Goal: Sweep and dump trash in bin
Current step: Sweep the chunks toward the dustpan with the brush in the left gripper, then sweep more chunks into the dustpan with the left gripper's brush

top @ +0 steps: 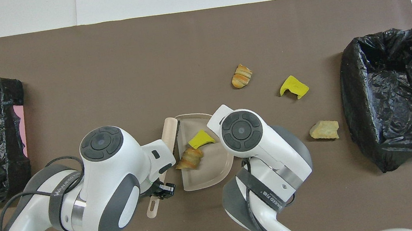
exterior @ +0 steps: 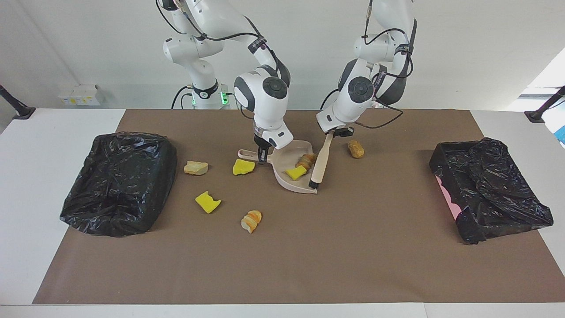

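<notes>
The beige dustpan point(exterior: 282, 155) lies mid-table with a yellow sponge bit point(exterior: 295, 173) and a bread chunk point(exterior: 306, 160) in it. My right gripper point(exterior: 262, 154) is shut on the pan's handle. My left gripper point(exterior: 332, 132) is shut on the handle of the beige brush point(exterior: 322, 161), whose black bristles rest at the pan's mouth. Loose trash lies on the mat: a bread chunk point(exterior: 355, 149), a tan chunk point(exterior: 196, 168), two yellow bits point(exterior: 243, 167) point(exterior: 207, 202) and a croissant-like piece point(exterior: 251, 221). In the overhead view the arms hide two scraps.
A black-bag-lined bin point(exterior: 119, 181) stands at the right arm's end of the table, and another point(exterior: 485, 190) at the left arm's end. A brown mat point(exterior: 309, 265) covers the table.
</notes>
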{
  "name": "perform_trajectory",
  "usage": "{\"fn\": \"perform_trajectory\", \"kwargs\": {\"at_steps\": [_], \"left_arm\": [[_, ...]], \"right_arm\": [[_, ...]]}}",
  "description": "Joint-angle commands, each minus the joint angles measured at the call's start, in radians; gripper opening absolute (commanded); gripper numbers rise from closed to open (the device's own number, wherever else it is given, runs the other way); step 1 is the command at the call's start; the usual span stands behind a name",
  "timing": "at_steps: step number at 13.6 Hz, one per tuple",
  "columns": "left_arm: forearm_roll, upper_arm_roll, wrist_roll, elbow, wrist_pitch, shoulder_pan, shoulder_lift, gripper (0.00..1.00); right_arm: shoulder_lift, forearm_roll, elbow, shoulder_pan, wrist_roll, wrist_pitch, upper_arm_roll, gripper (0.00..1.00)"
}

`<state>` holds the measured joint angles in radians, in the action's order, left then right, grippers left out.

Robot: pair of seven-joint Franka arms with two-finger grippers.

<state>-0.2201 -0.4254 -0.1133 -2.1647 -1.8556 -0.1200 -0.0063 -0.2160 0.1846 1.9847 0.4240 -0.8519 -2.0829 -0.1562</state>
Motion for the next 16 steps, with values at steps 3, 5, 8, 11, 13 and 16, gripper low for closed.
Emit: {"fn": "perform_trajectory", "kwargs": {"at_steps": [3,5,8,11,13,16], "left_arm": [[-0.006,0.046,-0.195,-0.024,0.154,0.025,-0.147,0.0],[0.028,0.048,-0.352,-0.056,0.216,0.048,-0.181,0.0],[0.067,0.062,-0.483,-0.185,0.196,0.049,-0.274,0.0],[0.067,0.068,-0.569,-0.319,0.147,0.057,-0.372,0.0],[0.065,0.065,-0.633,-0.346,0.122,0.056,-0.374,0.0],[0.009,0.059,-0.684,-0.353,-0.006,0.039,-0.324,0.0]], "right_arm": [[0.009,0.033,0.013,-0.001,-0.021,-0.006,-0.006,0.0],[0.015,0.079,0.014,0.011,-0.026,0.0,-0.006,0.0],[0.018,0.11,0.016,0.024,-0.079,0.0,-0.008,0.0],[0.02,0.11,0.017,0.025,-0.099,0.001,-0.006,0.0],[0.021,0.11,0.019,0.025,-0.101,0.006,-0.008,0.0],[0.009,0.11,0.029,0.05,-0.085,-0.005,-0.006,0.0]]}}
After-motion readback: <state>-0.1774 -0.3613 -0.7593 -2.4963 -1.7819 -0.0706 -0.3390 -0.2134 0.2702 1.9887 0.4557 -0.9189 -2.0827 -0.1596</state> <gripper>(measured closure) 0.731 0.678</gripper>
